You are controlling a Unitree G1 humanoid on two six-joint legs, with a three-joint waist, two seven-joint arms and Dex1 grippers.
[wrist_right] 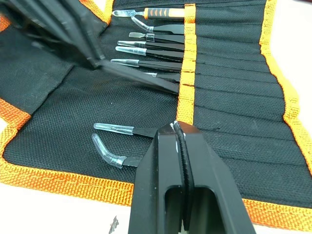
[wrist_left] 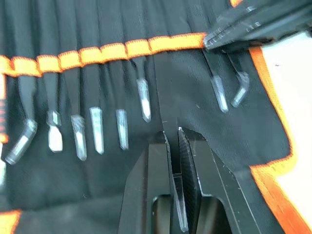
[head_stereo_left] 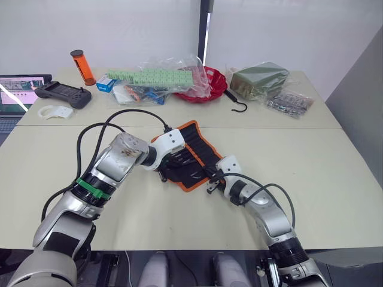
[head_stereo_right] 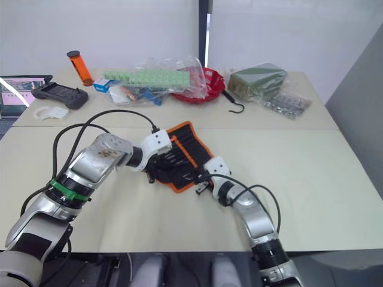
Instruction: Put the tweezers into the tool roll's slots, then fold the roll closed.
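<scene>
Left gripper [wrist_left: 174,141] clamping one black tweezer [wrist_left: 165,105], poking its far end toward the orange stitched band [wrist_left: 117,50] of the slots [wrist_right: 234,78]. Right gripper [wrist_right: 179,127] pressing closed and empty on the tool roll [head_stereo_left: 190,154] at its five o'clock edge. Lying open mid-table, the roll already carrying clear-tipped tweezers [wrist_left: 96,127] in a row. Sitting farther off toward twelve o'clock: black hook [head_stereo_left: 238,103], red bowl [head_stereo_left: 210,81], bagged parts [head_stereo_left: 160,76].

Lab — cluttered table [head_stereo_left: 335,179], laptop [head_stereo_left: 15,89]
</scene>
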